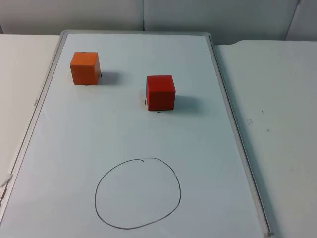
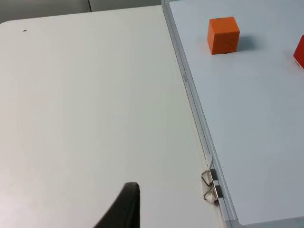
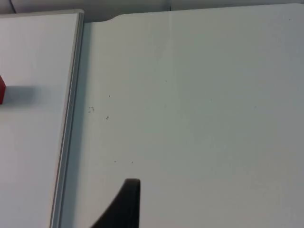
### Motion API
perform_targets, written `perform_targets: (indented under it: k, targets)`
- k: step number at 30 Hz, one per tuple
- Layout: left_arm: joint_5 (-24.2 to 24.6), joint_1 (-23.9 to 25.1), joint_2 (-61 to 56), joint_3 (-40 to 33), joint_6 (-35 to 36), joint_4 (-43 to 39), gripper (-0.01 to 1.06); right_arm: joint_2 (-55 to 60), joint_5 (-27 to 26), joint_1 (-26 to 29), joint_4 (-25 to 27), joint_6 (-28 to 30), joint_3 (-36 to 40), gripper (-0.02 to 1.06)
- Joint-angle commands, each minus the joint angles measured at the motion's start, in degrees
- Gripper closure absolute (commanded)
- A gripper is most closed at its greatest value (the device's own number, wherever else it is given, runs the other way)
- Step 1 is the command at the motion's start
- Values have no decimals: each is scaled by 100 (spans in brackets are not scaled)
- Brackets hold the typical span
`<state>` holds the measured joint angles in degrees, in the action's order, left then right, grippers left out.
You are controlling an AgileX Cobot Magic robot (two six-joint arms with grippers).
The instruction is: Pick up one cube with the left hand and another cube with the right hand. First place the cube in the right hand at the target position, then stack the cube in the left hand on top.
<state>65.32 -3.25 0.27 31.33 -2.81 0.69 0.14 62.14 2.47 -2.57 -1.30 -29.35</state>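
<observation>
An orange cube (image 1: 84, 68) stands at the far left of the whiteboard (image 1: 225, 99), and a red cube (image 1: 160, 92) stands near the board's middle. Closer to the front edge, a hand-drawn black circle (image 1: 179, 191) marks the board, with nothing inside it. My left gripper (image 2: 124, 209) waits over bare table left of the board, well short of the orange cube (image 2: 223, 35), with an edge of the red cube (image 2: 299, 52) beyond. My right gripper (image 3: 124, 204) waits over bare table right of the board, where a sliver of the red cube (image 3: 1, 89) shows.
The whiteboard has a raised metal rim (image 2: 190, 99) along its sides. A binder clip (image 2: 210, 186) sits on the left rim near the front. White table (image 1: 277, 124) spreads to both sides, ending at the grey wall (image 1: 198, 15).
</observation>
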Motion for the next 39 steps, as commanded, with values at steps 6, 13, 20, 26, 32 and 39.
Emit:
perform_targets:
  k: [6, 13, 20, 26, 32, 39]
  targets:
    - [-220, -36, -27, -13, 23, -69, 0, -14, -50, 42, 26, 27, 23, 0]
    - [-59, -36, -27, -13, 23, -69, 0, -14, -50, 42, 26, 27, 23, 0]
    - [-59, -36, -27, -13, 23, -69, 0, -14, -50, 42, 26, 27, 23, 0]
    - [-59, -36, -27, -13, 23, -69, 0, -14, -50, 42, 26, 27, 23, 0]
    - [-58, -36, -27, -13, 23, 0, 0, -14, -50, 42, 26, 27, 23, 0]
    - [-102, -36, -27, -13, 35, 69, 0, -14, -50, 42, 26, 27, 23, 0]
